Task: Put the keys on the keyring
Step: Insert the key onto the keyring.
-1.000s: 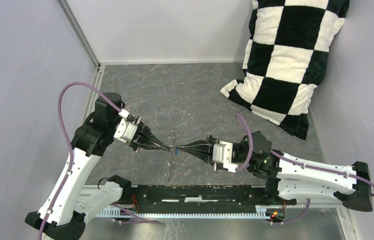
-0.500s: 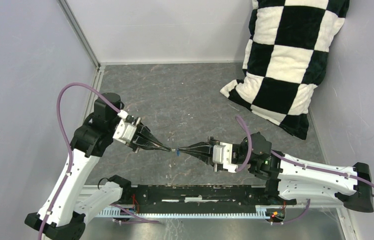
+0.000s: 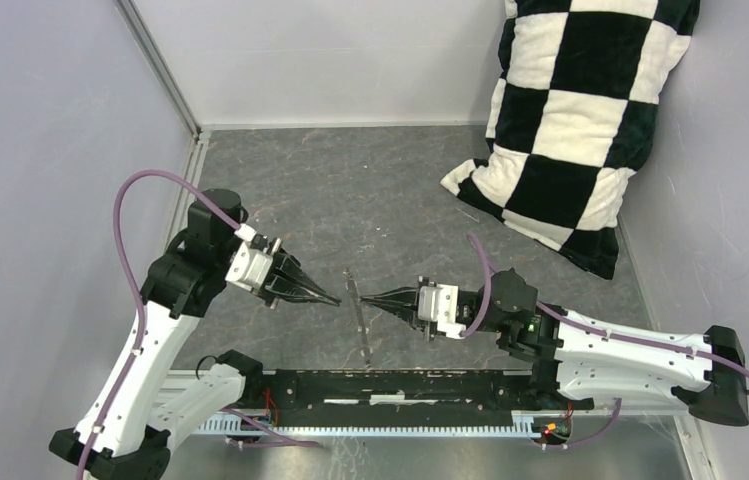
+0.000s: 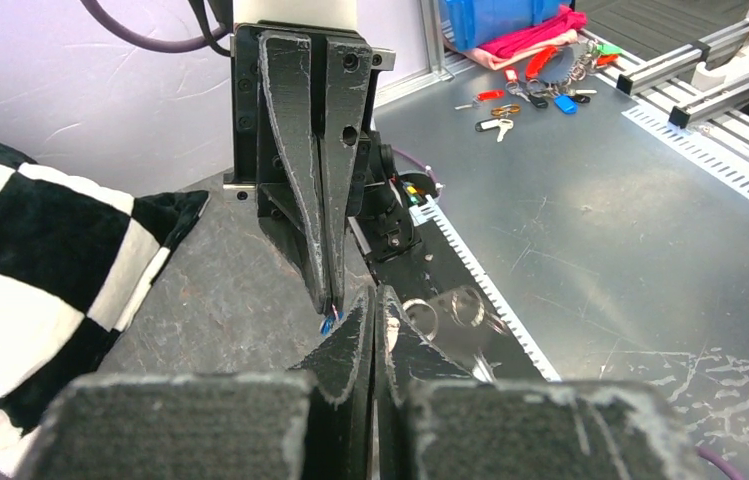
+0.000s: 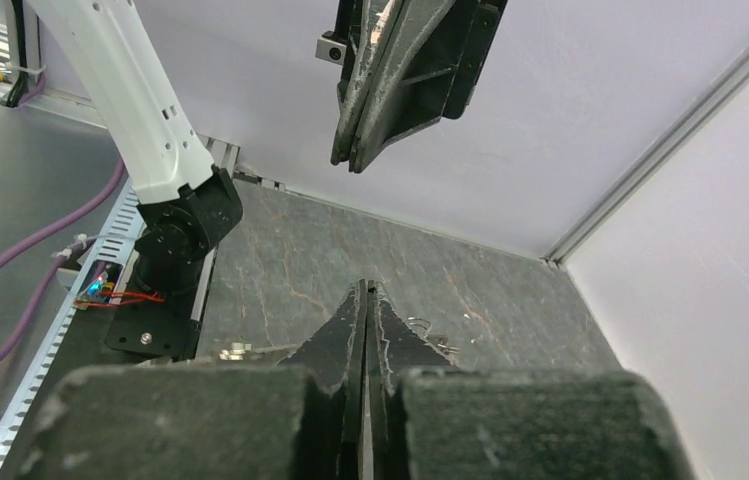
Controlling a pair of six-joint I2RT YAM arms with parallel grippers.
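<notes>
- Top external view: the left tool (image 3: 336, 300) and right tool (image 3: 364, 297) point at each other, tip to tip, at 6 o'clock on the desk (image 3: 350, 190), with a small gap between them. A checked pillow (image 3: 570, 120) leans at 2 o'clock.
- Keyring (image 3: 359, 320): seen edge-on as a thin dark line, it runs from 12 to 6 o'clock across the right tool's tips and sits just clear of the left tool.
- Left tool: the jaws are pressed together with nothing visible between them.
- Right tool: the jaws are pressed together, apparently on the key (image 4: 328, 322), whose blue head peeps out at the tips.
- Progress, as a judgement: the keyring seems to hang from the held key, so this key is probably threaded already. The wire is too fine to confirm that it passes through the hole. Setting the pair down would remain, as would threading any further keys.
- Views compared: only the left wrist view shows the blue head, and it also shows loose keys (image 4: 535, 85) lying far off at 1 o'clock. Only the top view shows the keyring's full length. The right wrist view shows neither key nor keyring clearly.
</notes>
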